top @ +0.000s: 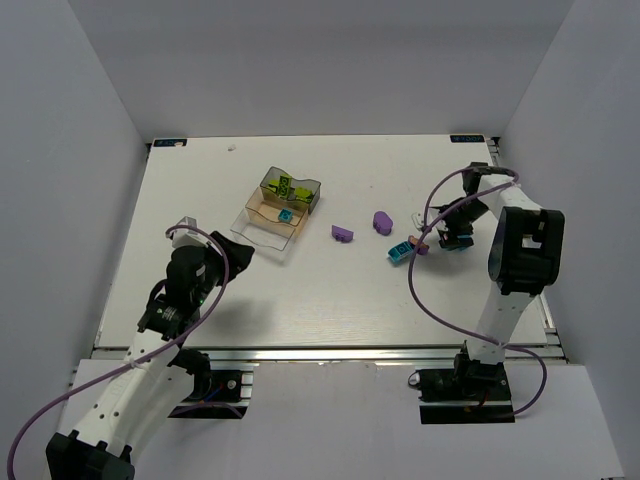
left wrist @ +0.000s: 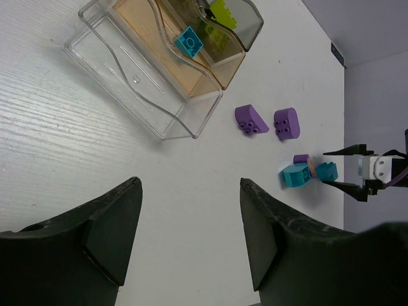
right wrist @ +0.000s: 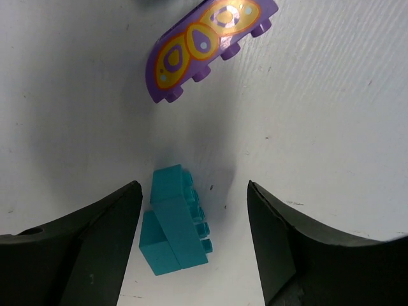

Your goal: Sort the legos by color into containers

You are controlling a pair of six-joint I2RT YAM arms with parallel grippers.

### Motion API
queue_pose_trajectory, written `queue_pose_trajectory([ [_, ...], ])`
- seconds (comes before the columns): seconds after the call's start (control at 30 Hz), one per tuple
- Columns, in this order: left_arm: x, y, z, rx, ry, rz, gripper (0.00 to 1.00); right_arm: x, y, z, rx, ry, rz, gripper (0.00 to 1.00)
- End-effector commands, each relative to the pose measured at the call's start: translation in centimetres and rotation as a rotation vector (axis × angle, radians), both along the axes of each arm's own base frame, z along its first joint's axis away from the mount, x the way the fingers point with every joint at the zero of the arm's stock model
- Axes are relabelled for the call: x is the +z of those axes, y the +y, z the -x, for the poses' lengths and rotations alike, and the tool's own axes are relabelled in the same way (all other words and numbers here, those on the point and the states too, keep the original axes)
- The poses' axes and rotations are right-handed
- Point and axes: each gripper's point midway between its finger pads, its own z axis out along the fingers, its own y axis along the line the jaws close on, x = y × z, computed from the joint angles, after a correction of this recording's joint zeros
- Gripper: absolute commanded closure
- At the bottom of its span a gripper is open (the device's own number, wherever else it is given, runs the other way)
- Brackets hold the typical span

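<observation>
My right gripper (right wrist: 192,188) is open, low over the table, with a cyan lego (right wrist: 175,220) lying loose between its fingers, nearer the left one. A purple lego with an orange pattern (right wrist: 210,48) lies just beyond. In the top view the right gripper (top: 455,238) is at the right, with another cyan lego (top: 400,252) to its left. Two purple legos (top: 343,234) (top: 382,221) lie mid-table. The containers stand together: grey tray (top: 309,186) with lime legos, orange tray (top: 262,207) with one cyan lego (left wrist: 189,41), and clear tray (top: 255,229). My left gripper (top: 238,250) is open and empty.
The table's right edge (top: 520,230) is close to the right gripper. The right arm's purple cable (top: 415,280) loops over the table beside the cyan lego. White walls enclose the table on three sides.
</observation>
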Motion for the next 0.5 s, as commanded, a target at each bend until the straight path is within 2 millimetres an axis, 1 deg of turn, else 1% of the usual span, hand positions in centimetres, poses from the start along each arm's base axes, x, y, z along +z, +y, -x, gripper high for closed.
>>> queue_pose_trajectory([
  [0.0, 0.5, -0.3, -0.2, -0.007, -0.018, 0.013, 0.28, -0.2, -0.9, -1.2, 0.04, -0.025, 0.053, 0.28],
  [0.17, 0.4, -0.3, -0.3, -0.007, -0.014, 0.015, 0.28, -0.9, -1.8, -1.3, 0.041, -0.011, 0.105, 0.34],
  [0.37, 0.5, -0.5, -0.4, -0.011, -0.015, 0.018, 0.28, -0.9, -2.1, -1.4, 0.048, -0.006, 0.123, 0.4],
  [0.47, 0.5, -0.5, -0.5, -0.011, -0.017, 0.021, 0.28, -0.9, -2.3, -1.3, 0.048, 0.002, 0.131, 0.44],
])
